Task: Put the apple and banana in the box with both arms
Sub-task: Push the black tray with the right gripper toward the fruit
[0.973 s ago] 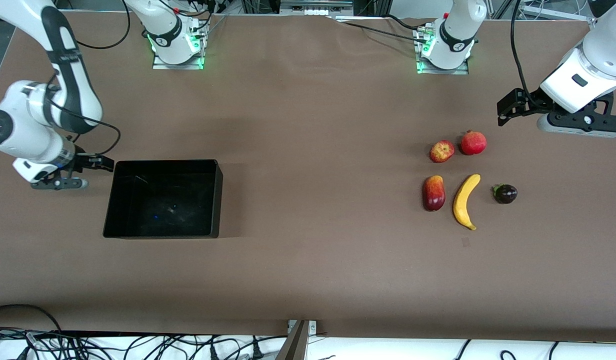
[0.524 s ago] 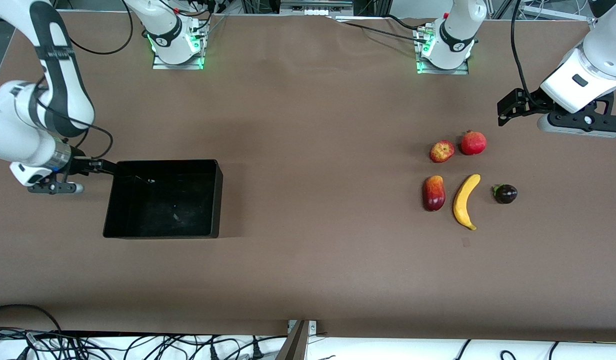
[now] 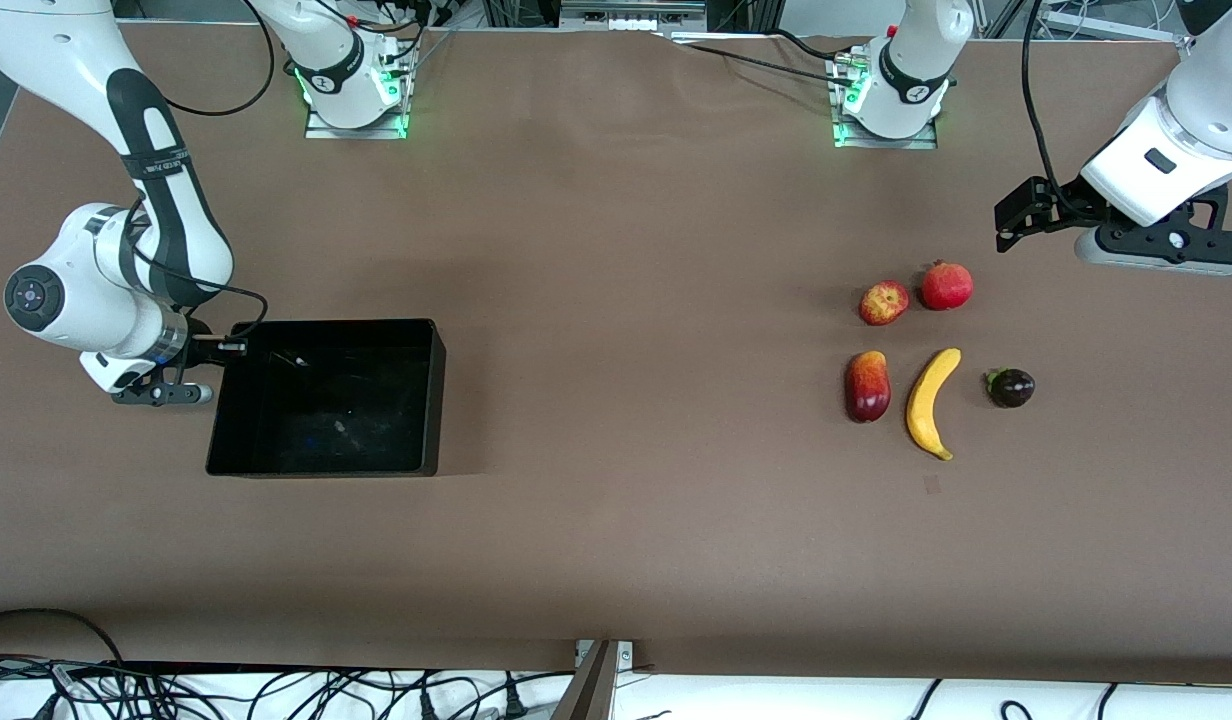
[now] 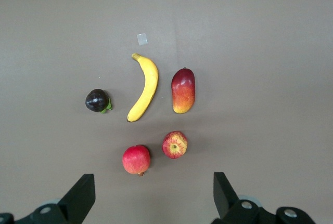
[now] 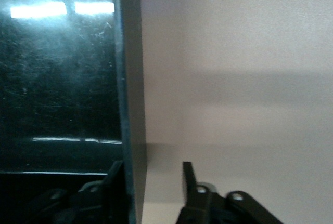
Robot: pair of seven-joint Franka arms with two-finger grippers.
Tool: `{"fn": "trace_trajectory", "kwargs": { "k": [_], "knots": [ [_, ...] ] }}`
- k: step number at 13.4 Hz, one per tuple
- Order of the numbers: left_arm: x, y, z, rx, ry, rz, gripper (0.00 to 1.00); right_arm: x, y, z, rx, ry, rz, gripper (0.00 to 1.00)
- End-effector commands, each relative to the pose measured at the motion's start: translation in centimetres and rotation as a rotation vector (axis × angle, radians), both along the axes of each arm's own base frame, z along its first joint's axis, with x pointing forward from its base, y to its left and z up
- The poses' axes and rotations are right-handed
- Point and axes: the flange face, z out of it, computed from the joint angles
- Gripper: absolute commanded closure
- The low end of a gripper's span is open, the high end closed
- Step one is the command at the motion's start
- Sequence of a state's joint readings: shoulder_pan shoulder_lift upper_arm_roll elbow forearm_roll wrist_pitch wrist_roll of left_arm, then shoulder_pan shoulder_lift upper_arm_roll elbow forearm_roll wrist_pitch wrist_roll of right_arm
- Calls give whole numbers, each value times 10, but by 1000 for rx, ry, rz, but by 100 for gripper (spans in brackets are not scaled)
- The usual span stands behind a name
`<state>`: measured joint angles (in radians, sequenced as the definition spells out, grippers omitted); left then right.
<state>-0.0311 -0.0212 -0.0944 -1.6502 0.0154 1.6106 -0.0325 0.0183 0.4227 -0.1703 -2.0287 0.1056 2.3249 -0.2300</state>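
Note:
The apple [image 3: 884, 302] lies on the brown table toward the left arm's end, and the banana [image 3: 931, 401] lies nearer the front camera than it. Both show in the left wrist view, apple [image 4: 175, 144] and banana [image 4: 143, 87]. The black box [image 3: 439, 400] sits empty toward the right arm's end. My left gripper [image 3: 1076, 235] hangs open and empty in the air over bare table beside the fruits; its own view shows it wide open [image 4: 152, 182]. My right gripper [image 3: 216, 365] is open and straddles the box wall [image 5: 130, 78], one finger inside and one outside [image 5: 151, 169].
A uniformly red round fruit [image 3: 947, 285] lies beside the apple. An oblong dark red and orange fruit [image 3: 868, 386] and a small dark purple fruit [image 3: 1010, 387] flank the banana. A small tape mark [image 3: 932, 485] is on the table nearer the front camera.
My right arm has swung toward the box, and its gripper has come from beside the box onto the box's wall. The left arm and the fruits have not moved.

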Motion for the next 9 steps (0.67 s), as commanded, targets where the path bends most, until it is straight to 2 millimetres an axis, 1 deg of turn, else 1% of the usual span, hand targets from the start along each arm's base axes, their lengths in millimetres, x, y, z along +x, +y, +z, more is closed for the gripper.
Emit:
{"fn": "trace_trajectory", "kwargs": {
  "k": [1,2,4,5,7,8,9],
  "knots": [
    [1,-1,4,-6,-10,-14,0,8,11,21,22,7,-23,100],
    [1,-2,4,-6,-10,-16,0,12,14,27,27,14,-16,100],
    [1,-2,4,-6,-10,-10,0,29,47,52,56,26,43,100],
    [1,-3,4,-6,-8,-11,0,39,68,69,71,31,68,100],
    [1,-3,4,-6,-8,-11,0,56,130,101,113,-10,126,100],
    [1,-3,4,-6,-8,-11,0,61,161,111,126,-28,122,100],
    [1,-4,4,-6,-8,-13,0,64,203,122,136,-47,127,100]
  ]
}}
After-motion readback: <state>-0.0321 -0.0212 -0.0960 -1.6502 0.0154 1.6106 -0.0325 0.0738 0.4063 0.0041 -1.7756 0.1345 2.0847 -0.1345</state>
